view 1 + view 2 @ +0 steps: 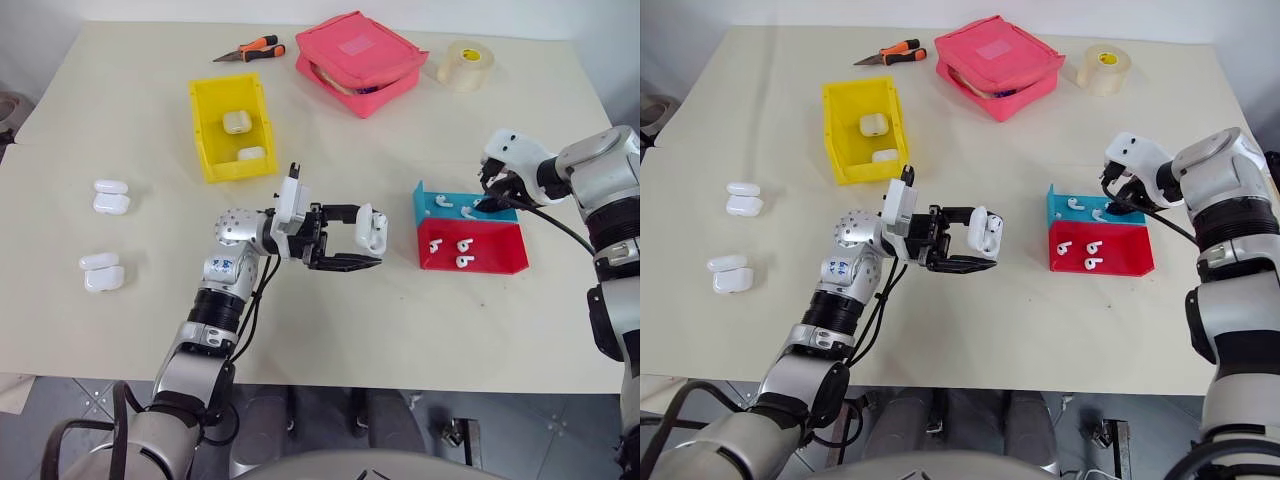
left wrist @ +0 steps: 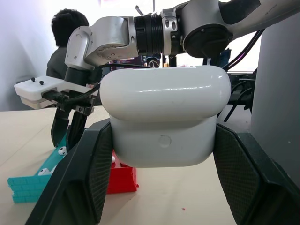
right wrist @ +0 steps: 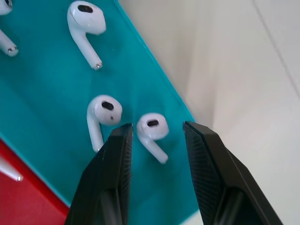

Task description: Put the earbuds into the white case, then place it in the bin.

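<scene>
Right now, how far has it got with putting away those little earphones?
Two white cases already lie in the yellow bin. The left gripper holds another case, while the open right gripper straddles an earbud in the blue tray. Left to do: fill it, bin it, then two cases on the table.

Silver-grey metal arms with black ribbed joint rings, left arm (image 1: 222,300) carrying a blue-and-white sticker and a perforated round cap, right arm (image 1: 600,180) with a white wrist block and black cables, black textured fingers (image 3: 112,178)
</scene>
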Robot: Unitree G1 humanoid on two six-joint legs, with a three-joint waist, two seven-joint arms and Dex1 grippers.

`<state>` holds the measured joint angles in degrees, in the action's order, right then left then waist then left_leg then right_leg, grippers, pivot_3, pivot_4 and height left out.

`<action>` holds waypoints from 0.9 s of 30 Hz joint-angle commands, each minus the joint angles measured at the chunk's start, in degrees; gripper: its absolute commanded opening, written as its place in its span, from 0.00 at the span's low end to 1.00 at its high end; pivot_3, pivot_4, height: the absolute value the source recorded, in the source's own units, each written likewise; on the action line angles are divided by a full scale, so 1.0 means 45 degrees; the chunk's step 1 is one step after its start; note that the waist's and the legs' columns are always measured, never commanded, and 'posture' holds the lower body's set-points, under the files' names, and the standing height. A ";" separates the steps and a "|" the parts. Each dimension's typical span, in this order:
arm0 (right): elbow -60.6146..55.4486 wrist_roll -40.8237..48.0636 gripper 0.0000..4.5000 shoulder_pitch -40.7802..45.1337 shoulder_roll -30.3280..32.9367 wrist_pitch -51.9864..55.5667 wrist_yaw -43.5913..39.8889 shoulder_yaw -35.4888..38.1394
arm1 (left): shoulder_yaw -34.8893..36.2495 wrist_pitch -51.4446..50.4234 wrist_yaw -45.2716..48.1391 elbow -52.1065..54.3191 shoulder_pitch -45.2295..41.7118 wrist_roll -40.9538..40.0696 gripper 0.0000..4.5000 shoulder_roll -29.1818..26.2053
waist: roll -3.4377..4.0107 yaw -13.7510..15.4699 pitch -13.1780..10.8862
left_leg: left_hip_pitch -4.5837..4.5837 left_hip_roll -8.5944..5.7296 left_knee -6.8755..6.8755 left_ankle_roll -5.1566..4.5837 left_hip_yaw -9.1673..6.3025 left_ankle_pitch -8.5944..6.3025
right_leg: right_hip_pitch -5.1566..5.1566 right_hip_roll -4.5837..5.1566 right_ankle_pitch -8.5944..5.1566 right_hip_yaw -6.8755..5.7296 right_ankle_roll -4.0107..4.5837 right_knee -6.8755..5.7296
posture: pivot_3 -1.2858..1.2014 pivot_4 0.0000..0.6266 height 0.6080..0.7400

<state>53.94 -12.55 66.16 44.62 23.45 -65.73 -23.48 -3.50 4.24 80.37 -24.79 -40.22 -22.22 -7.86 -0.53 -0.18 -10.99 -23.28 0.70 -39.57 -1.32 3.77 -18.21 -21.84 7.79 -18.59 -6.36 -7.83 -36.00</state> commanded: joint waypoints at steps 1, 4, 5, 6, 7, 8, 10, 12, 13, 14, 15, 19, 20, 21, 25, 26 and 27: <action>0.0155 -0.0222 0.39 0.0406 0.0083 -0.0251 0.0046 0.0386 | -0.0113 -0.0019 -0.0041 0.0653 0.0050 -0.0228 0.62 -0.0079 | 0.0000 0.0007 0.0000 | 0.0000 -0.0001 0.0000 0.0000 0.0000 0.0000 | 0.0000 0.0000 0.0000 0.0000 0.0000 0.0000 | 0.52 0.24 1.00; 0.0297 -0.0283 0.39 0.0448 0.0028 -0.0353 0.0061 0.0401 | -0.0129 -0.0037 -0.0089 0.0725 0.0099 -0.0222 0.62 -0.0111 | 0.0000 0.0003 0.0000 | 0.0000 -0.0001 -0.0002 0.0000 -0.0001 0.0000 | 0.0000 0.0001 0.0000 0.0001 0.0000 -0.0001 | 0.52 0.24 1.00; 0.0347 -0.0326 0.39 0.0447 0.0018 -0.0405 0.0066 0.0382 | -0.0132 -0.0050 -0.0107 0.0766 0.0126 -0.0220 0.62 -0.0125 | 0.0000 0.0002 0.0000 | 0.0000 -0.0001 -0.0001 0.0000 -0.0001 0.0000 | 0.0000 0.0001 0.0000 0.0001 0.0000 -0.0001 | 0.52 0.24 1.00; 0.0386 -0.0361 0.39 0.0448 0.0010 -0.0443 0.0070 0.0371 | -0.0132 -0.0067 -0.0121 0.0804 0.0149 -0.0218 0.62 -0.0134 | 0.0000 0.0002 0.0000 | 0.0000 0.0000 -0.0001 0.0000 -0.0002 0.0000 | 0.0000 0.0000 0.0000 0.0000 0.0000 -0.0001 | 0.52 0.24 1.00; 0.0420 -0.0414 0.39 0.0441 0.0008 -0.0502 0.0065 0.0348 | -0.0131 -0.0085 -0.0134 0.0840 0.0167 -0.0216 0.62 -0.0141 | 0.0000 0.0001 0.0000 | 0.0000 0.0000 -0.0002 0.0000 -0.0002 0.0000 | 0.0000 0.0000 0.0000 0.0000 0.0000 -0.0002 | 0.52 0.24 1.00; 0.0441 -0.0445 0.39 0.0434 0.0005 -0.0542 0.0047 0.0337 | -0.0129 -0.0106 -0.0154 0.0875 0.0186 -0.0215 0.62 -0.0146 | 0.0001 0.0001 0.0000 | 0.0000 0.0000 -0.0002 0.0000 -0.0001 0.0000 | 0.0000 0.0000 0.0000 0.0001 0.0000 -0.0001 | 0.52 0.24 1.00; 0.0505 -0.0449 0.39 0.0452 -0.0022 -0.0559 0.0025 0.0363 | -0.0124 -0.0107 -0.0202 0.0899 0.0198 -0.0208 0.62 -0.0157 | 0.0001 -0.0001 0.0000 | 0.0000 0.0000 -0.0003 0.0000 -0.0001 0.0000 | 0.0000 0.0000 0.0000 0.0001 0.0000 -0.0002 | 0.52 0.24 1.00; 0.0571 -0.0473 0.39 0.0481 -0.0045 -0.0582 0.0012 0.0378 | -0.0130 -0.0098 -0.0223 0.0890 0.0188 -0.0211 0.62 -0.0172 | 0.0001 -0.0001 0.0000 | 0.0000 0.0001 -0.0003 0.0000 -0.0001 0.0000 | 0.0000 0.0000 0.0000 0.0001 0.0000 -0.0003 | 0.52 0.24 1.00; 0.0584 -0.0477 0.39 0.0485 -0.0055 -0.0635 -0.0019 0.0393 | -0.0124 -0.0096 -0.0232 0.0886 0.0179 -0.0221 0.62 -0.0182 | 0.0001 0.0000 0.0000 | 0.0000 0.0001 -0.0003 0.0000 -0.0001 0.0000 | 0.0000 0.0000 0.0000 0.0001 0.0000 -0.0003 | 0.52 0.24 1.00; 0.0605 -0.0473 0.39 0.0493 -0.0074 -0.0658 -0.0024 0.0418 | -0.0121 -0.0086 -0.0243 0.0876 0.0172 -0.0222 0.62 -0.0190 | 0.0001 0.0000 0.0000 | 0.0000 0.0001 -0.0003 0.0000 -0.0001 0.0000 | 0.0000 0.0000 0.0000 0.0001 0.0000 -0.0003 | 0.52 0.24 1.00; 0.0629 -0.0470 0.39 0.0504 -0.0098 -0.0633 -0.0003 0.0446 | -0.0122 -0.0064 -0.0251 0.0865 0.0167 -0.0216 0.62 -0.0198 | 0.0001 0.0000 0.0000 | 0.0000 0.0001 -0.0003 0.0000 -0.0001 0.0000 | 0.0000 0.0000 0.0000 0.0001 0.0000 -0.0003 | 0.52 0.24 1.00; 0.0690 -0.0514 0.18 0.0484 -0.0160 -0.0665 0.0084 0.0557 | -0.0129 -0.0049 -0.0273 0.0847 0.0147 -0.0213 0.62 -0.0196 | 0.0001 -0.0006 0.0000 | 0.0000 0.0001 -0.0003 0.0000 -0.0001 0.0000 | 0.0000 0.0000 0.0000 0.0001 0.0000 -0.0003 | 0.52 0.24 1.00; 0.0691 -0.0514 0.12 0.0476 -0.0178 -0.0673 0.0083 0.0603 | -0.0129 -0.0045 -0.0278 0.0838 0.0141 -0.0209 0.62 -0.0196 | 0.0001 -0.0003 0.0000 | 0.0000 0.0001 -0.0003 0.0000 -0.0001 0.0000 | 0.0000 -0.0001 0.0000 0.0001 0.0000 -0.0003 | 0.52 0.24 1.00; 0.0700 -0.0524 0.12 0.0475 -0.0190 -0.0676 0.0098 0.0637 | -0.0127 -0.0035 -0.0282 0.0818 0.0129 -0.0203 0.62 -0.0196 | 0.0001 -0.0001 0.0000 | 0.0000 0.0001 -0.0003 0.0001 0.0000 0.0000 | 0.0000 -0.0002 0.0000 0.0001 0.0000 -0.0003 | 0.52 0.24 1.00; 0.0717 -0.0590 0.12 0.0479 -0.0133 -0.0707 0.0189 0.0697 | -0.0114 -0.0014 -0.0311 0.0746 0.0077 -0.0188 0.62 -0.0195 | 0.0001 -0.0002 0.0000 | 0.0000 0.0000 -0.0003 0.0001 -0.0001 0.0000 | 0.0000 0.0000 0.0000 0.0002 0.0000 -0.0003 | 0.52 0.24 1.00; 0.0715 -0.0585 0.12 0.0506 -0.0101 -0.0725 0.0260 0.0738 | -0.0118 -0.0006 -0.0315 0.0731 0.0067 -0.0182 0.62 -0.0191 | 0.0001 -0.0004 0.0000 | 0.0000 0.0000 -0.0003 0.0001 -0.0001 0.0000 | 0.0000 -0.0001 0.0000 0.0002 0.0000 -0.0003 | 0.52 0.24 1.00; 0.0656 -0.0527 0.12 0.0580 -0.0055 -0.0726 0.0359 0.0845 | -0.0122 0.0004 -0.0321 0.0716 0.0055 -0.0174 0.62 -0.0188 | 0.0001 -0.0005 0.0000 | 0.0000 0.0000 -0.0003 0.0000 -0.0001 0.0000 | 0.0000 -0.0001 0.0000 0.0002 0.0000 -0.0003 | 0.52 0.24 1.00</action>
<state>56.87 -14.69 67.03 43.31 20.77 -64.86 -21.84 -3.62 3.78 79.20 -23.06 -39.57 -22.21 -8.88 -0.52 -0.20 -10.99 -23.28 0.71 -39.59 -1.31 3.77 -18.21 -21.84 7.79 -18.59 -6.35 -7.83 -36.01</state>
